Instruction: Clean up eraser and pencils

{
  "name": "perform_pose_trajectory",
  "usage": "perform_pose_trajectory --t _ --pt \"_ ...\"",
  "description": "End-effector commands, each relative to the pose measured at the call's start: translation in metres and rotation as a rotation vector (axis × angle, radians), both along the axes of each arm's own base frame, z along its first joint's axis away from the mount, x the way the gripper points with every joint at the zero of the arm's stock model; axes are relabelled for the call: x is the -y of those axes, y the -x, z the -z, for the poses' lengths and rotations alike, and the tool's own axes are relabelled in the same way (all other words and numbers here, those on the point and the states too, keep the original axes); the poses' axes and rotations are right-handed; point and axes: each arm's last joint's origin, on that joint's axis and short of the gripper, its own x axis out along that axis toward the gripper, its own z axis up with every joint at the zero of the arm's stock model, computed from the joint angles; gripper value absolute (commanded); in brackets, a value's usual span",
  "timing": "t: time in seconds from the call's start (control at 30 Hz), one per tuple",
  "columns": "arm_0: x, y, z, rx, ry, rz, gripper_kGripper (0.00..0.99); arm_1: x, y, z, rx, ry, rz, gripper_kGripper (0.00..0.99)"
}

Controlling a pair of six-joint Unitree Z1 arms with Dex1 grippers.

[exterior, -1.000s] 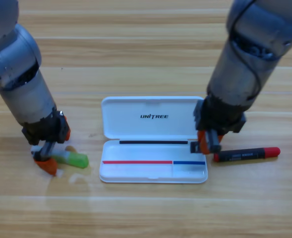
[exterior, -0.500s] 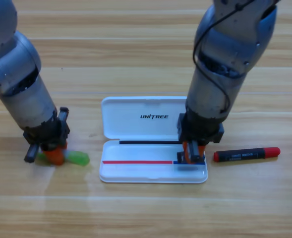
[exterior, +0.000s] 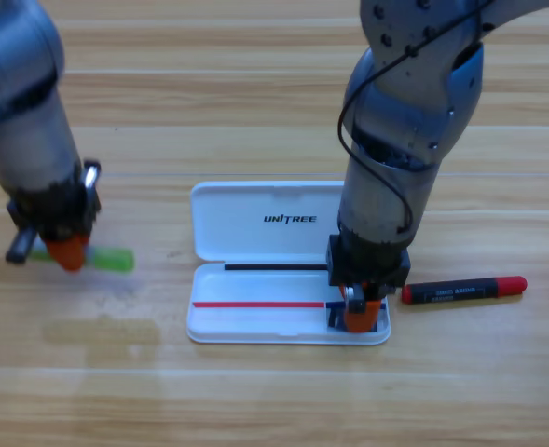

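My left gripper [exterior: 67,251] is shut on the light green pencil [exterior: 109,260] and holds it level above the table, left of the white case [exterior: 246,237]. My right gripper [exterior: 360,315] points down into the right end of the case's lower tray. It is shut on the eraser [exterior: 336,322], of which only a dark sliver shows under the orange jaws. The black pencil with red ends [exterior: 464,290] lies flat on the table just right of the case, close to the right gripper.
The case lies open, lid toward the back, tray toward the front. The green pencil's faint shadow falls on the wood in front of the left gripper. The right arm stands over the case's right end.
The left gripper has lifted the green pencil off the table and carried it back and leftward. The right gripper moved left from beside the black pencil and came down into the tray with the eraser.
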Motion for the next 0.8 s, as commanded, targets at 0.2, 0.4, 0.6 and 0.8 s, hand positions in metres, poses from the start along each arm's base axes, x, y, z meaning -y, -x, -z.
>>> perform_pose_trajectory --t 0.2,0.4,0.6,0.8 --pt "0.003 0.008 -0.038 0.049 0.009 -0.059 0.0 0.019 0.026 -0.067 0.051 -0.051 0.014 0.834" --pt "0.034 0.019 -0.068 0.076 0.051 -0.05 0.0 0.054 0.05 -0.104 0.06 -0.076 0.018 0.896" --pt "0.074 0.032 -0.079 0.066 0.103 -0.017 0.0 0.088 0.04 -0.076 -0.002 0.025 0.063 0.988" --pt "0.12 0.034 -0.062 0.037 0.113 -0.008 0.0 0.106 0.01 -0.036 -0.026 0.1 0.056 0.99"
